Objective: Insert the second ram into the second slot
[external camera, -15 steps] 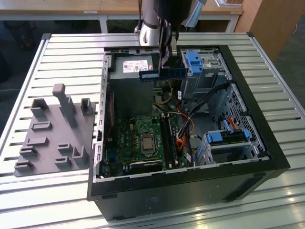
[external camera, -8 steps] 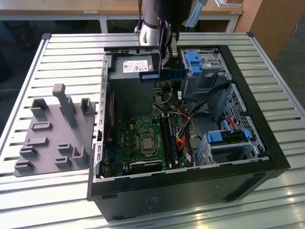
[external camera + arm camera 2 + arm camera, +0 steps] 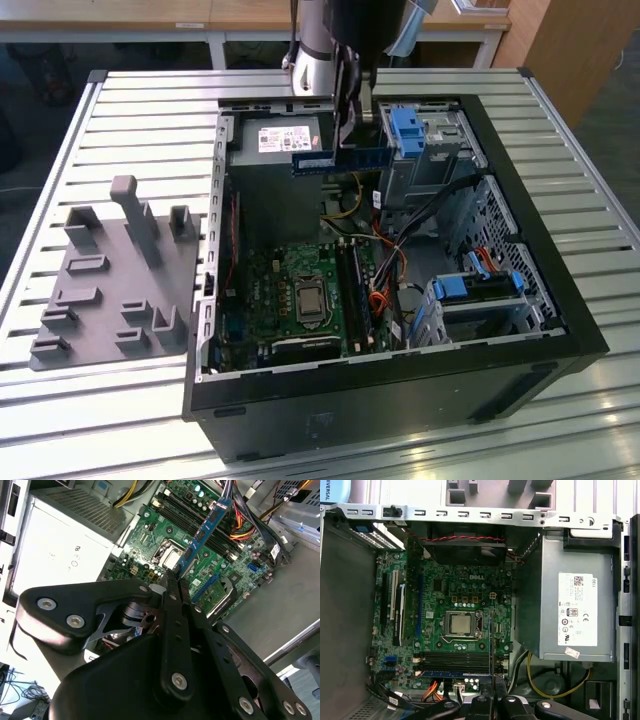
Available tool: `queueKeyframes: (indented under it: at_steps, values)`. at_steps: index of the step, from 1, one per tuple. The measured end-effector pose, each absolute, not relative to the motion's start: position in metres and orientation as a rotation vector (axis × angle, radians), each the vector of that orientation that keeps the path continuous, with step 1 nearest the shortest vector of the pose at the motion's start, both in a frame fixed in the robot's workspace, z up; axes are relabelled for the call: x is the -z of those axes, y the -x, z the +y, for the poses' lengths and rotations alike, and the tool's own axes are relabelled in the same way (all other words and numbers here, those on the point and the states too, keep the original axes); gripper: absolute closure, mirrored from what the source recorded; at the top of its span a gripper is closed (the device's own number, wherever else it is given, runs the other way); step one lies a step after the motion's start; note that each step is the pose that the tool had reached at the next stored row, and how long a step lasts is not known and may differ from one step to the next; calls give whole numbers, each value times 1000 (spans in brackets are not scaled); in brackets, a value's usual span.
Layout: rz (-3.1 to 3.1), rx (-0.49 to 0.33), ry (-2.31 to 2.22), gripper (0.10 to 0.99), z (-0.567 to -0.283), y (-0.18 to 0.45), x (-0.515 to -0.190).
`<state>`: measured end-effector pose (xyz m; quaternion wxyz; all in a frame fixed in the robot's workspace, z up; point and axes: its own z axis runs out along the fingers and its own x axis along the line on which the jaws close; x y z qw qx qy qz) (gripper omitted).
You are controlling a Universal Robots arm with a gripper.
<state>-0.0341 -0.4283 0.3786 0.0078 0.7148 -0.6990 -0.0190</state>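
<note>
Jaws of the black gripper pinch the thin blue circuit-board ram well above the green motherboard, not yet seated.

The fingers are matte black with silver rivets. The ram held between them is bright blue, dotted with small dark chips. Below the fingers, the motherboard is green, crossed by black slots. Beside the fingers sits a grey power supply carrying a white label, with a yellow cable near it. The case is black, the tabletop ribbed silver. Well apart from the fingers, the fixture block is plain grey.
</note>
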Motion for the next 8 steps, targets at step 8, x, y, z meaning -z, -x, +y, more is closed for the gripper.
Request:
queueKeyframes:
  at_steps: [8]
  values:
    - [-2296,59,-2122,953,-429,34,-378]
